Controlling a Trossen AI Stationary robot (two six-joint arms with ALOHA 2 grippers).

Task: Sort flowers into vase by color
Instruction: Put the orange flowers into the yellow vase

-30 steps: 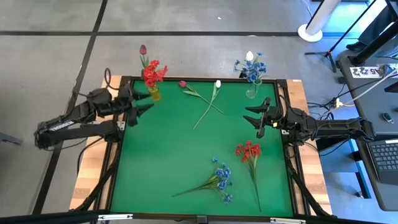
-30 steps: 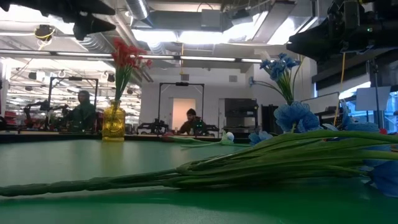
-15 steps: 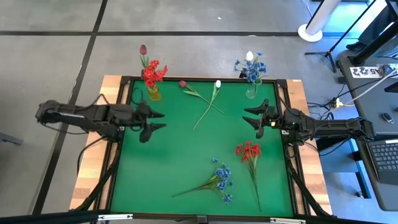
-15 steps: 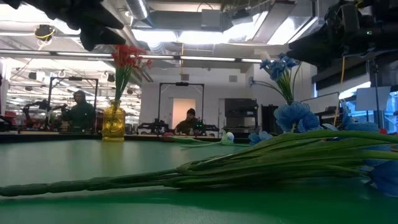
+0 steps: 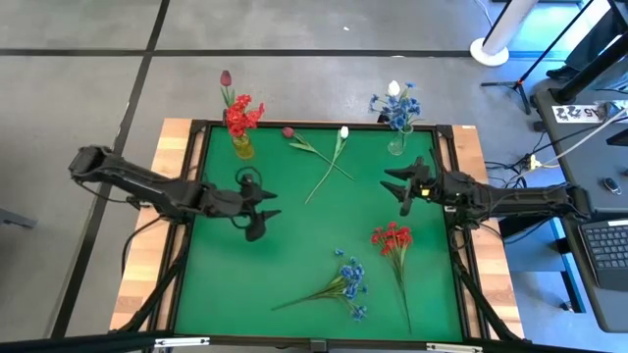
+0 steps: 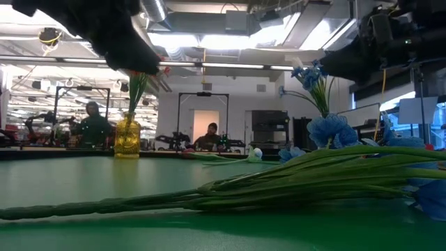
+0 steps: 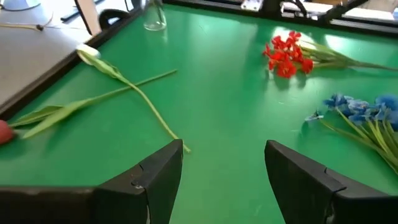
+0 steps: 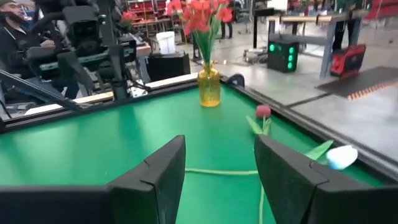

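Observation:
Two tulips lie crossed on the green mat near the far edge: a red-pink bud (image 5: pixel 288 131) and a white bud (image 5: pixel 343 131). A red cluster (image 5: pixel 392 237) and a blue cluster (image 5: pixel 350 283) lie flat toward the near right. A yellow vase (image 5: pixel 242 145) at the far left holds red flowers. A clear vase (image 5: pixel 395 143) at the far right holds blue and white ones. My left gripper (image 5: pixel 263 211) is open over the mat left of centre, and its wrist view shows the white tulip (image 7: pixel 88 53) ahead. My right gripper (image 5: pixel 397 186) is open near the right edge.
A dark raised frame (image 5: pixel 192 176) borders the mat on a wooden table. The low view shows the blue cluster's stems (image 6: pixel 293 185) close up, and people sit at benches in the room behind. Bare mat lies between the grippers (image 5: pixel 324 226). A stand and a laptop are off to the right.
My left arm has swung out from the far left corner beside the yellow vase toward the table's middle and nearer edge, its gripper staying open. My right gripper has hardly moved. No flower has moved.

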